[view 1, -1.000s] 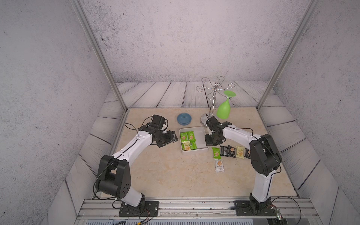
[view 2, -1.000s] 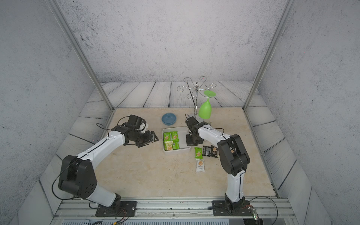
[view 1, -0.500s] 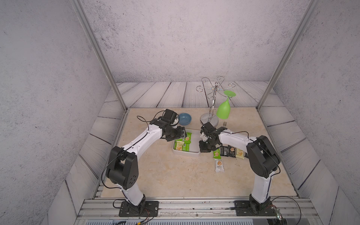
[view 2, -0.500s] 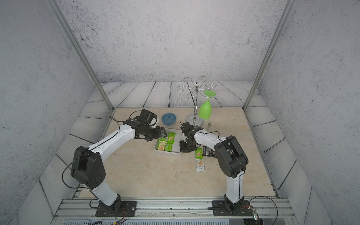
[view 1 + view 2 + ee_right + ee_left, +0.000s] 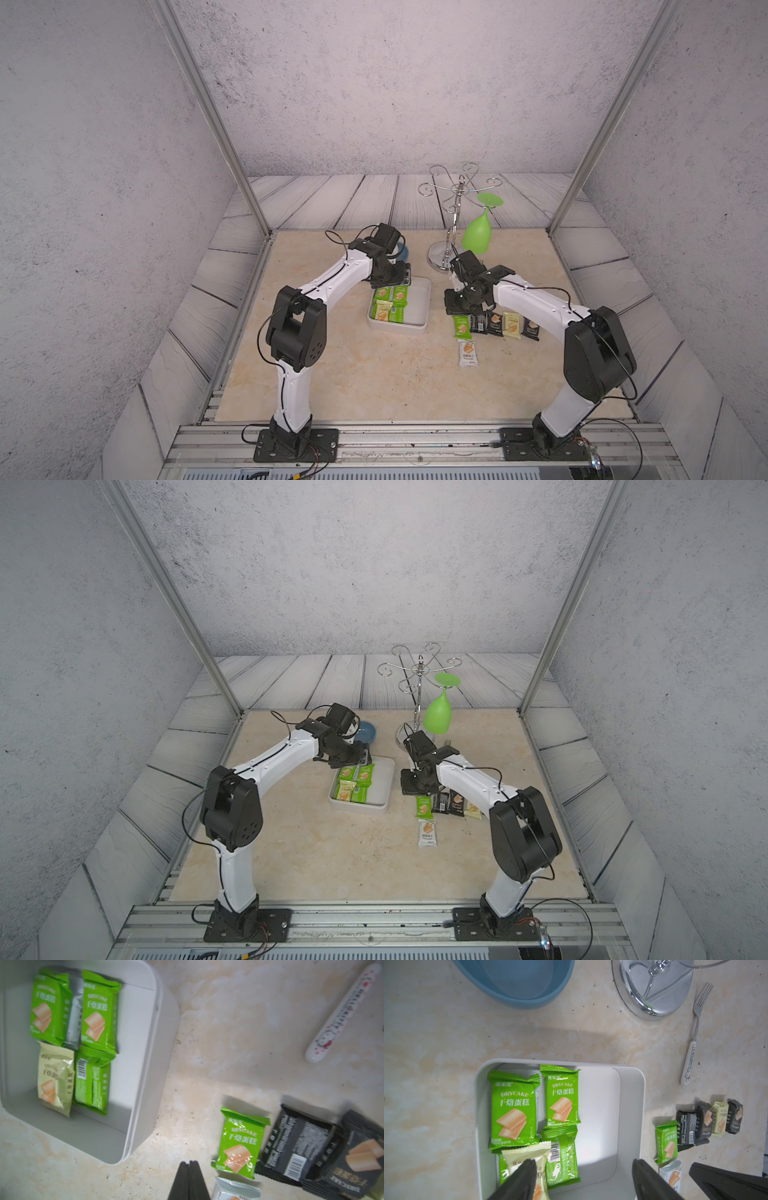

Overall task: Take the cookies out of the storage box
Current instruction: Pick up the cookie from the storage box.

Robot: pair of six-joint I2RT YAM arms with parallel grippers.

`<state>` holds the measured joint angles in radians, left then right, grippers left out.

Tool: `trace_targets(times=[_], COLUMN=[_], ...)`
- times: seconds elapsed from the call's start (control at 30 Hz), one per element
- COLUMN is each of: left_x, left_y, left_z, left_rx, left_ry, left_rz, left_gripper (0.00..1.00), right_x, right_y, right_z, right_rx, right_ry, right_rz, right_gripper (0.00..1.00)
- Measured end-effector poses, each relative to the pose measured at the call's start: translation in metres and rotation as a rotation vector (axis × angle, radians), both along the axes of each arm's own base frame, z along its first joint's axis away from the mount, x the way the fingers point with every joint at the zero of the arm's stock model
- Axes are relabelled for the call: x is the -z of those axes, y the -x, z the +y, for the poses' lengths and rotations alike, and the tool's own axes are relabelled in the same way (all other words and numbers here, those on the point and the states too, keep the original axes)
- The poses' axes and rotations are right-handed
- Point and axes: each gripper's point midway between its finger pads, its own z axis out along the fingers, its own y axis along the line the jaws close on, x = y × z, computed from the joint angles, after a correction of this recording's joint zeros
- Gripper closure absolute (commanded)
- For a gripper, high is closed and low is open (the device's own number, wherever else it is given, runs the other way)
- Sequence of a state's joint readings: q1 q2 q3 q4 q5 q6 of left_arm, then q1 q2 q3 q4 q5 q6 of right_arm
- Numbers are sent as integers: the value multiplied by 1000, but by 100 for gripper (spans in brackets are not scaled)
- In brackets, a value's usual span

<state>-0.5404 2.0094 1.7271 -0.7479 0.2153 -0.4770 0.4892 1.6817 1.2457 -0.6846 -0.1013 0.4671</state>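
The left jaws have been carried over the storage box, spread wide and empty; the right jaws are shut on nothing beside it. Remaining cookies lie inside; the cream packet should be straddled squarely.

The storage box is a shallow white tray with rounded corners, sitting flat on the counter. The cookies inside crowd one long side, and the other half is bare. Two green packets lie face up side by side. A third green packet lies face down, barcode showing, with a cream packet beside it. A silvery packet is half buried under the face-up pair. Just beside the box a row lies on the counter: a loose green packet, two black packets, a loose cream packet and an end black packet. A white packet lies alone, nearer the front.
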Motion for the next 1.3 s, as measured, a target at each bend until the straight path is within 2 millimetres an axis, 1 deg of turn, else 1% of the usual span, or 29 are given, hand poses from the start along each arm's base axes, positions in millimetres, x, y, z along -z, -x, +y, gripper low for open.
trace_targets(times=[0.1, 0.2, 0.27, 0.4, 0.57, 0.8, 1.03, 1.2, 1.3], left_x=[11, 23, 29, 43, 57, 73, 88, 93, 91], left_y=[0, -3, -7, -15, -17, -18, -21, -23, -24], left_z=[-1, -3, -3, -5, -8, -11, -8, -9, -11], left_rx=[19, 35, 42, 49, 55, 51, 22, 13, 11], left_ry=[-36, -72, -101, -155, -195, -233, -273, -276, -274], left_rz=[13, 25, 30, 34, 51, 69, 87, 93, 90], left_gripper=[29, 30, 31, 33, 37, 37, 35, 36, 37], right_x=[6, 11, 11, 11, 12, 13, 13, 13, 13], right_y=[-3, -6, -7, -9, -10, -13, -16, -18, -19], right_z=[-19, -33, -38, -41, -44, -54, -59, -62, -63], right_rx=[49, 85, 94, 95, 98, 114, 131, 143, 147], right_ry=[11, 17, 20, 21, 19, 8, -15, -35, -46], right_rz=[15, 28, 29, 26, 27, 34, 40, 44, 45], right_gripper=[94, 94, 94, 94, 94, 94, 94, 94, 94])
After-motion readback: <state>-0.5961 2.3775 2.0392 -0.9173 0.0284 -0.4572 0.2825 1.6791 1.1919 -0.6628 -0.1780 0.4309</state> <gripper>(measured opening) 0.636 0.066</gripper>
